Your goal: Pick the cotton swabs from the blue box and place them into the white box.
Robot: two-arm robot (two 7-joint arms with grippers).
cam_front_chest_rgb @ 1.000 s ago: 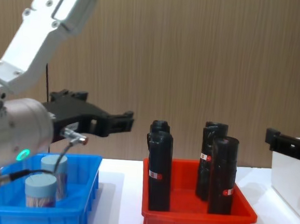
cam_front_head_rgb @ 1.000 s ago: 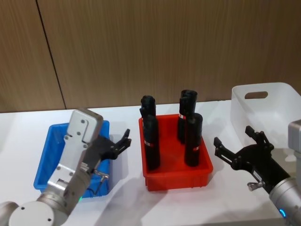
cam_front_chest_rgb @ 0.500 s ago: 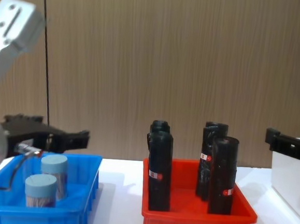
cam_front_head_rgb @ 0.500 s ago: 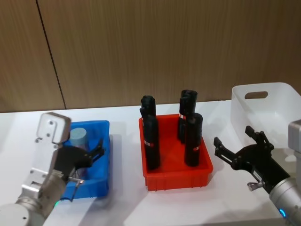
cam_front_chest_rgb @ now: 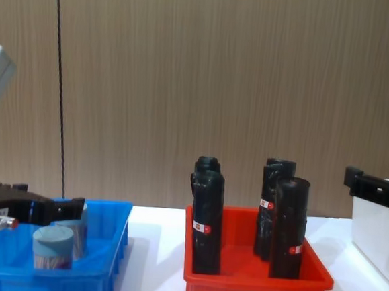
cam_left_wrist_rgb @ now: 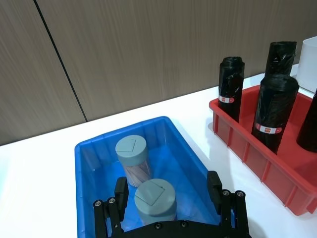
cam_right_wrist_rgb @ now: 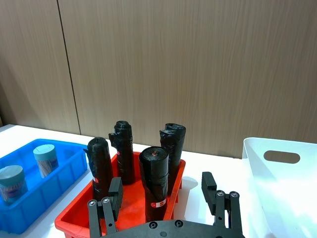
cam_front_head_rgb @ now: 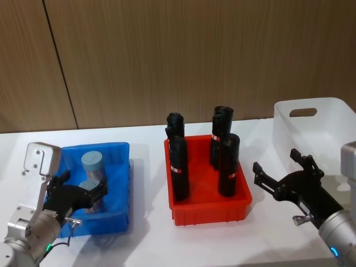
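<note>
Now left fingers point(cam_left_wrist_rgb: 214, 186) astride cotton swabs point(cam_left_wrist_rgb: 155, 197)

Small clear cotton-swab jar point(cam_left_wrist_rgb: 132, 154), pale blue-grey round lid, upright in shallow bright blue plastic bin point(cam_front_head_rgb: 121, 149); second identical jar point(cam_left_wrist_rgb: 155, 199) just beside. Tall white plastic bin point(cam_front_head_rgb: 311, 127), handle cutout, far right.

The shallow bright blue plastic bin point(cam_front_head_rgb: 123, 189) on the left is glossy and smooth. Its clear plastic cotton swab jars point(cam_left_wrist_rgb: 133, 168) have matt blue-grey lids point(cam_left_wrist_rgb: 132, 148). The tall white plastic bin point(cam_front_head_rgb: 283, 130), right, looks smooth. Crinkly black film rolls point(cam_front_head_rgb: 228, 164) fill a glossy red plastic bin point(cam_front_head_rgb: 211, 214).
</note>
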